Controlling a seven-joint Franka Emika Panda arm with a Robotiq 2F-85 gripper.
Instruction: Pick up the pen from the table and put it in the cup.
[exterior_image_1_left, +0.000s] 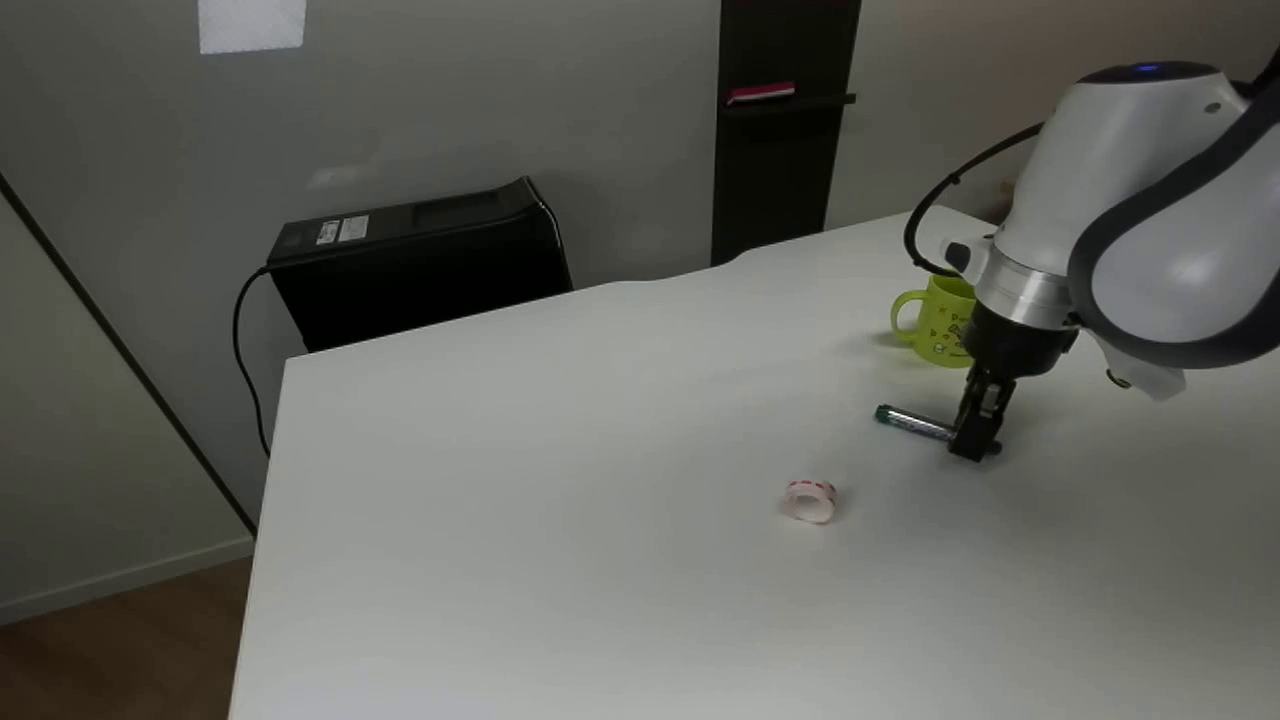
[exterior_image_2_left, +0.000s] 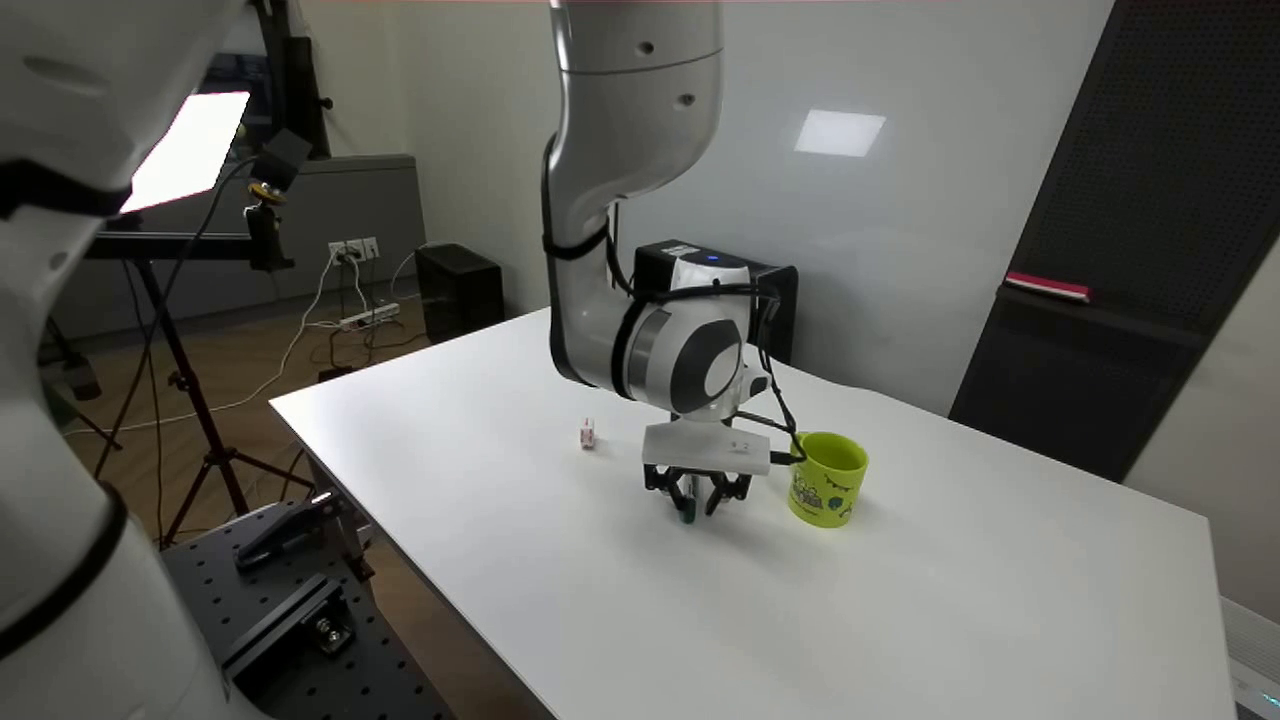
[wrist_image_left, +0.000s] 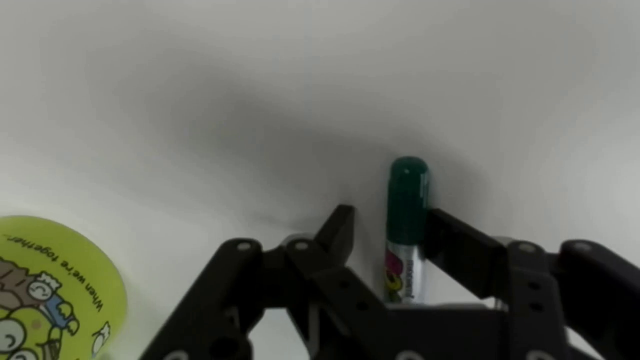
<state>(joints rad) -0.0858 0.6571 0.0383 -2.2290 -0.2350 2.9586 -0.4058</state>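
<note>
Behind everything, a grey-white wall is closing off the room, and a broad white table is spreading out in front of it. Over the tabletop the Robotiq gripper on the Panda arm is straddling a green-capped marker, jaws standing apart, one on either side, with nothing clamped between them. The marker is lying on the table with its long axis running roughly square across the closing direction, so a squeeze should be catching it by its thickness. It is sitting off-centre: the jaw farther from the yellow-green mug is touching it or nearly so, while a gap is showing at the jaw nearer the mug. The jaws are bracketing the capped end, and in an exterior view the barrel is reaching out past them, so a lift could be letting that part droop. The mug is standing upright near the gripper; on the gripper's other side, what looks like a tape roll is resting. Beyond the table's edge a black casing is standing before the wall, a dark panel is rising farther along, and a white light panel is glowing behind the arm.
</note>
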